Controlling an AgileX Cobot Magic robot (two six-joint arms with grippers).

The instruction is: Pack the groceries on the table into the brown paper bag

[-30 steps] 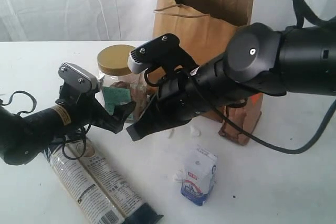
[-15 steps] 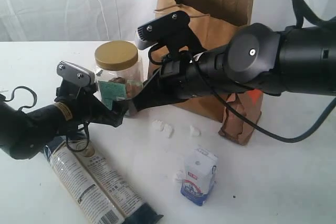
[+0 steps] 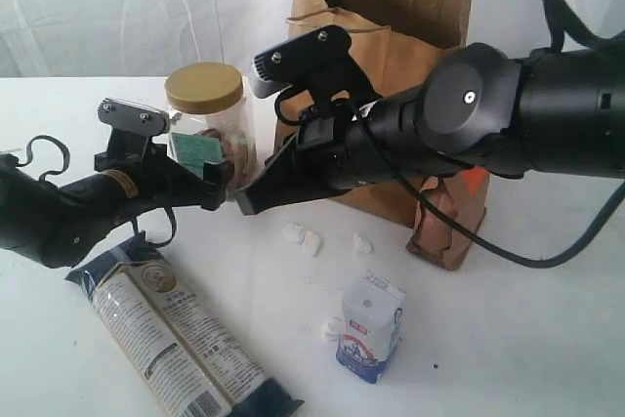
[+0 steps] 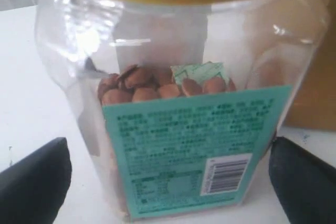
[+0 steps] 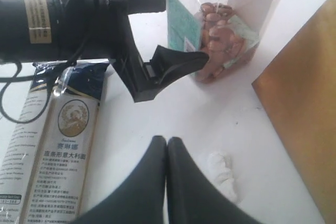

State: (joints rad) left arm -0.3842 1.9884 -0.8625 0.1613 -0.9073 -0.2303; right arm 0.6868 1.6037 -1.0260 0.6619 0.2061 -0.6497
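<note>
The yellow-lidded clear jar (image 3: 205, 104) of nuts stands on the white table (image 3: 518, 339), left of the brown paper bag (image 3: 391, 26). My left gripper (image 3: 220, 187) is open with the jar (image 4: 184, 129) between its fingers, and a gap shows on one side. My right gripper (image 3: 242, 206) is shut and empty, its tips (image 5: 167, 141) well above the table beside the jar (image 5: 220, 19). The long dark-blue noodle pack (image 3: 171, 334) lies at the front left. The blue-white carton (image 3: 371, 324) stands at the front. The orange-brown pouch (image 3: 451, 227) leans by the bag. The small yellow bottle and the dark-lidded jar are out of view.
White crumbs (image 3: 303, 237) lie on the table between the jar and the carton. The right arm's bulky body crosses in front of the bag's lower half. A white curtain hangs behind the table.
The jar and the left gripper have shifted up and to the left in the exterior view. The right gripper has shifted slightly beside the jar.
</note>
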